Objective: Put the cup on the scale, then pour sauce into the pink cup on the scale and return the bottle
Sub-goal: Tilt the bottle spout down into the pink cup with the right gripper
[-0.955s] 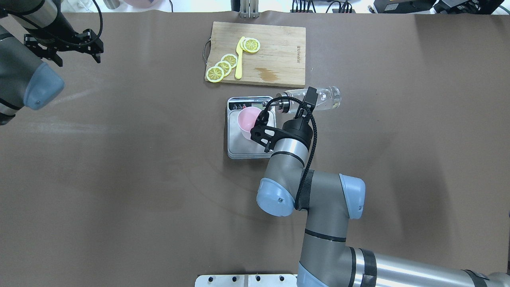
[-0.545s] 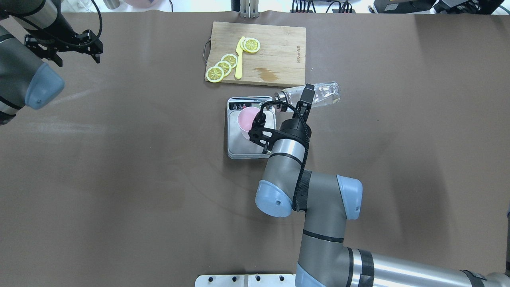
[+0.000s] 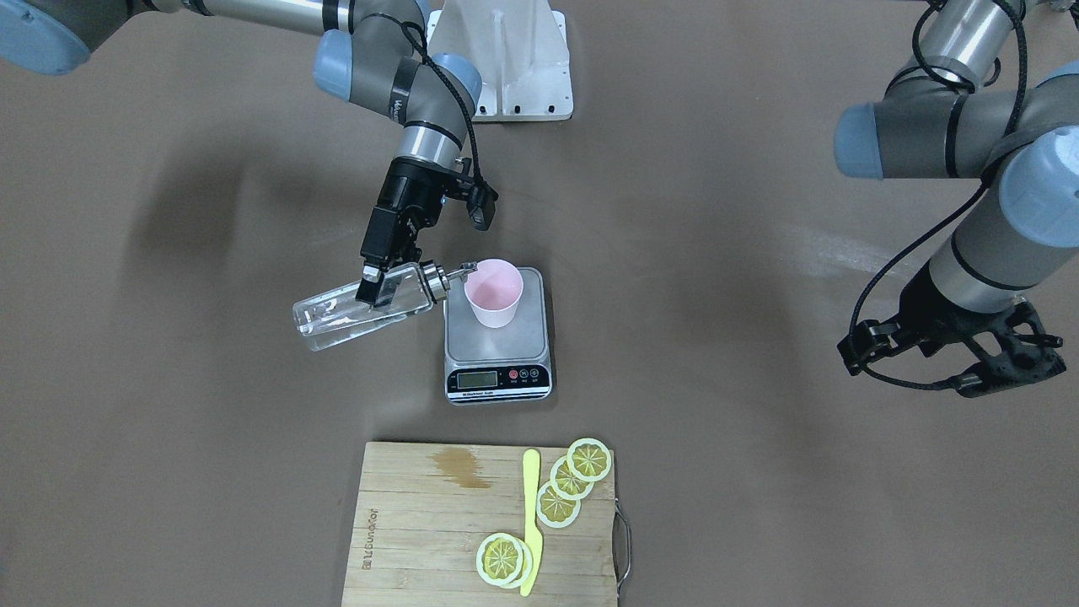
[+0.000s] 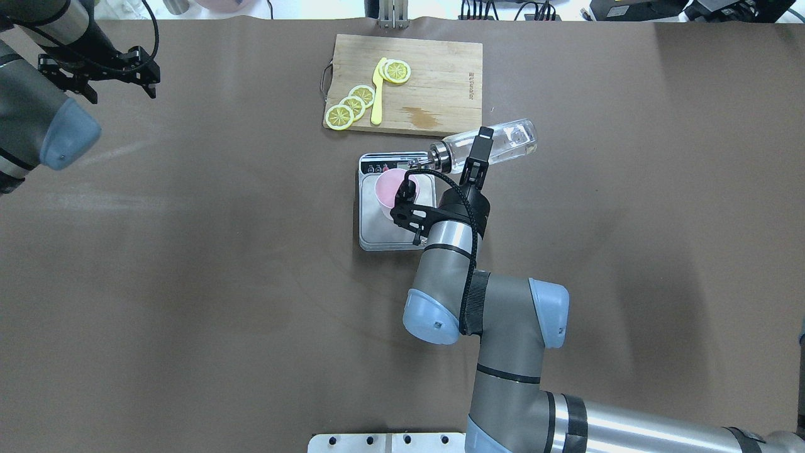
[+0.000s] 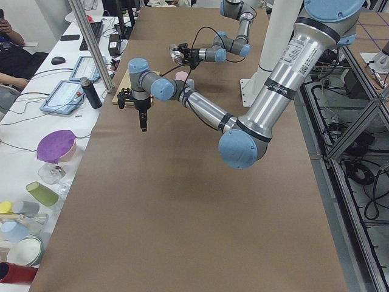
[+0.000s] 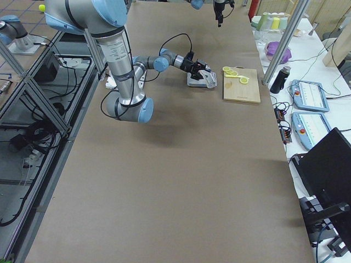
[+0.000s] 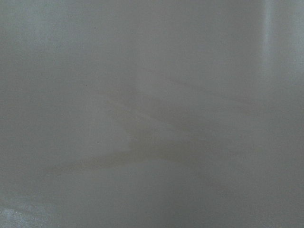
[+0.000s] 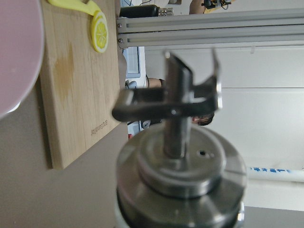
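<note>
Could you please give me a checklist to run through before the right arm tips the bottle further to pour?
1. The cup stands upright on the scale: ok.
2. The right gripper is shut on the bottle: ok.
3. The pourer spout is at the cup's rim; whether it is inside the mouth: cannot tell.
4. The scale display is lit; its reading: cannot tell.
5. The left gripper is open, empty and far from the scale: ok.

The bottle [image 4: 510, 139] at a steeper tilt, closer to the cup [image 4: 386, 188].
</note>
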Motion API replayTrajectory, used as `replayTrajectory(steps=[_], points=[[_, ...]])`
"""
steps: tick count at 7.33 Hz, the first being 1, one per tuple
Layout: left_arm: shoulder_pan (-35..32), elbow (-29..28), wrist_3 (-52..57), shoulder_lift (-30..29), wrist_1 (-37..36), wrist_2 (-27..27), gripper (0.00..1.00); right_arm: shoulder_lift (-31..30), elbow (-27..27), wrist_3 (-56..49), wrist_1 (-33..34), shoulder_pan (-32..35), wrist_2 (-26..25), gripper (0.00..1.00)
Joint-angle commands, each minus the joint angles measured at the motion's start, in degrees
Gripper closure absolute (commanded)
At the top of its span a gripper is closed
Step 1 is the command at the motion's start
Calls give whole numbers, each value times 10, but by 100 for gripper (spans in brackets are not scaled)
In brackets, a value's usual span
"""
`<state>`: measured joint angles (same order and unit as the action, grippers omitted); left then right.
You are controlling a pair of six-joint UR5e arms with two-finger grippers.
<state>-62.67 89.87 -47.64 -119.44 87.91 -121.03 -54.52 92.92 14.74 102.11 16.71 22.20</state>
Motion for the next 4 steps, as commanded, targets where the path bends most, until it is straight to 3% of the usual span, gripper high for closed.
replayTrajectory(steps=[1,4], points=[[-4,-3,-1,0,3,-3,1,0,-15,-2,-3,-2,-31,100],[-6,-8,0,0,6,-3,1,-3,-19,-2,-2,-4,-50,100]])
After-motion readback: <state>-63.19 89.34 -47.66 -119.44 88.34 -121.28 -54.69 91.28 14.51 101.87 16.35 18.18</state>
